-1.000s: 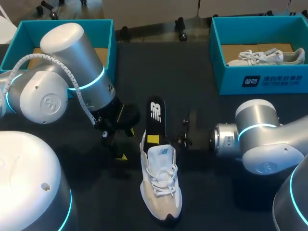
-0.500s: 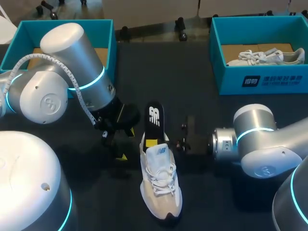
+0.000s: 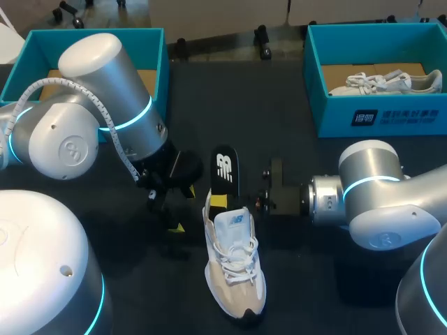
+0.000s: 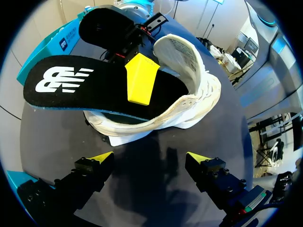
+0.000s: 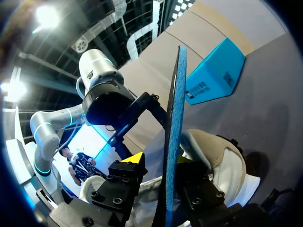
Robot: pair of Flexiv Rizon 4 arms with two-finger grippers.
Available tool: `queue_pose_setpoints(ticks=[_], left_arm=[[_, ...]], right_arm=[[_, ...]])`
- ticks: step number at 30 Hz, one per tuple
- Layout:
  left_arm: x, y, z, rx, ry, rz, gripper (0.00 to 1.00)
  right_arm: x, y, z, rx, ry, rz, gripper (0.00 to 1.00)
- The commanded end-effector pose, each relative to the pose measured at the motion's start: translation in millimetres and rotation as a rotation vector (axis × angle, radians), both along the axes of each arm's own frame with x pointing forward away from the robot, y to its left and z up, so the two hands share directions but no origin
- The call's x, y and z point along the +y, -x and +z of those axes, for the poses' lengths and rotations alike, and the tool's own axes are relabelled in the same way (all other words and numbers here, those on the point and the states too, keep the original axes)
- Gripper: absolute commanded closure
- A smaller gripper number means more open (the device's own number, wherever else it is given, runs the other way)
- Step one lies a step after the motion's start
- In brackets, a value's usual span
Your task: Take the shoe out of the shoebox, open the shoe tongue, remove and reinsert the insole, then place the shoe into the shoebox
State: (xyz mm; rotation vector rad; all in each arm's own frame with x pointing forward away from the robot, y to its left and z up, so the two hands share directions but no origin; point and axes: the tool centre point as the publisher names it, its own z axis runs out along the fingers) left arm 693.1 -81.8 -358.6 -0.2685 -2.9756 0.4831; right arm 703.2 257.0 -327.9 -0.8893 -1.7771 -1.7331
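Nearest the robot, in the middle of the dark table (image 3: 230,105), the white shoe (image 3: 235,276) lies outside both boxes, toe toward the robot and heel away. A black insole (image 3: 224,167) with a white logo juts out of its heel opening. The right gripper (image 3: 221,202), coming in from the right, is clamped on this insole just beyond the shoe's tongue, one yellow tip flat on its upper face. Just left of the heel, the left gripper (image 4: 149,158) faces the shoe, its fingers spread wide with nothing between them. Farther back stand two teal shoeboxes: the left shoebox (image 3: 162,63) behind the left arm, and the right shoebox (image 3: 377,115) holding a second white shoe (image 3: 384,82).
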Motion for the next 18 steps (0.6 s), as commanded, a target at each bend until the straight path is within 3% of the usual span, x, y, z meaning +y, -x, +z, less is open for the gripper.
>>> queue_pose_setpoints(ticks=[1,10,18], left_arm=[[0.3,0.2,0.7,-0.001,-0.002,0.0,0.0],[-0.2,0.1,3.8,-0.035,-0.039,0.072,0.0],[-0.3,-0.7,4.8,-0.047,-0.046,0.08,0.0]], right_arm=[[-1.8,-0.3,6.0,-0.005,0.012,0.0,0.64],[-9.0,-5.3,10.8,-0.031,0.007,-0.013,0.63],[-12.7,-11.0,10.5,-0.035,-0.005,-0.019,0.79]])
